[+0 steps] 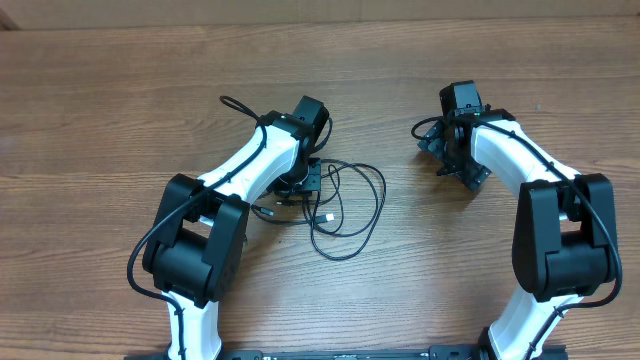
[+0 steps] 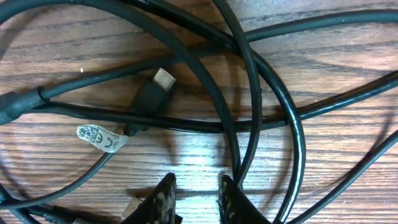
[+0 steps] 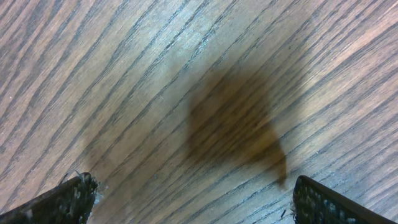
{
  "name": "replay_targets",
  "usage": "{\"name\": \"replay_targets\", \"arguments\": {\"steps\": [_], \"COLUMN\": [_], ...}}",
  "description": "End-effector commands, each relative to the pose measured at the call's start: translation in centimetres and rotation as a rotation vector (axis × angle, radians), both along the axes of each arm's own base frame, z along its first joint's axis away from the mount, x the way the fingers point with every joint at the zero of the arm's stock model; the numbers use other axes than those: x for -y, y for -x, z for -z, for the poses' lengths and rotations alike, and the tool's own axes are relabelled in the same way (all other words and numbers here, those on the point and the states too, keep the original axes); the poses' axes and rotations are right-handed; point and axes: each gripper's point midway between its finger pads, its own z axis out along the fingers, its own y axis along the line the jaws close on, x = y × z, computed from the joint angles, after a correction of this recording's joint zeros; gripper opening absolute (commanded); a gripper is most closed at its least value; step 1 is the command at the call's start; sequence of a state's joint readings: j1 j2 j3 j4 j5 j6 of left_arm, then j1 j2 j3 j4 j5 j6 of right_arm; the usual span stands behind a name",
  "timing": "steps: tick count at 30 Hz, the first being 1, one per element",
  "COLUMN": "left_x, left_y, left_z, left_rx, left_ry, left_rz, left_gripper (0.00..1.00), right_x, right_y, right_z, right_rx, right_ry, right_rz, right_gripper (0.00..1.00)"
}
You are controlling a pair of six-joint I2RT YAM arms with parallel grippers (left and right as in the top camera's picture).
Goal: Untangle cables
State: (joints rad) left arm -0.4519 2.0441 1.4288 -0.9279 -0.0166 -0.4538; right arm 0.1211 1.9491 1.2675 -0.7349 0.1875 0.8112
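The cables (image 1: 347, 211) lie in a loose black tangle at the table's middle, with a small white label among them. In the left wrist view several cable strands (image 2: 261, 81) cross over one another, and a black plug (image 2: 151, 93) and the white label (image 2: 99, 137) lie among them. My left gripper (image 2: 196, 198) hangs low over the tangle (image 1: 300, 186), its jaws a narrow gap apart with only bare wood between them. One strand runs just beside its right finger (image 2: 233, 200). My right gripper (image 3: 196, 199) stands wide open over bare wood, off to the right of the cables (image 1: 432, 142).
The wooden table (image 1: 120, 100) stretches around the tangle on all sides. A black cord (image 1: 240, 106) fixed to the left arm loops out behind it. Both arm bases stand at the near edge.
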Motion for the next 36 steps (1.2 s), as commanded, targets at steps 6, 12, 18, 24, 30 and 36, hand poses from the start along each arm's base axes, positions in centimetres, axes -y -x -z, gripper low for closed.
{"name": "replay_targets", "arguments": {"steps": [6, 12, 18, 24, 30, 36], "left_x": [0.3, 0.7, 0.9, 1.3, 0.7, 0.3], "left_y": [1.6, 2.2, 2.2, 2.6, 2.9, 3.0], "left_z": [-0.4, -0.4, -0.5, -0.5, -0.3, -0.2], "left_rx": [-0.055, -0.083, -0.087, -0.108, -0.112, -0.114], "left_ry": [0.021, 0.047, 0.056, 0.083, 0.050, 0.035], "left_rz": [0.001, 0.001, 0.000, 0.000, -0.001, 0.017], "left_gripper": [0.25, 0.26, 0.28, 0.29, 0.29, 0.34], "right_x": [0.2, 0.2, 0.2, 0.2, 0.2, 0.2], "right_y": [0.0, 0.0, 0.0, 0.0, 0.0, 0.0], "right_z": [-0.3, -0.3, -0.3, -0.3, -0.3, -0.3], "right_rx": [0.009, 0.009, 0.009, 0.009, 0.009, 0.009], "right_ry": [0.006, 0.007, 0.006, 0.007, 0.007, 0.006], "right_rz": [0.006, 0.006, 0.006, 0.006, 0.006, 0.006], "right_gripper": [1.00, 1.00, 1.00, 1.00, 1.00, 1.00]}}
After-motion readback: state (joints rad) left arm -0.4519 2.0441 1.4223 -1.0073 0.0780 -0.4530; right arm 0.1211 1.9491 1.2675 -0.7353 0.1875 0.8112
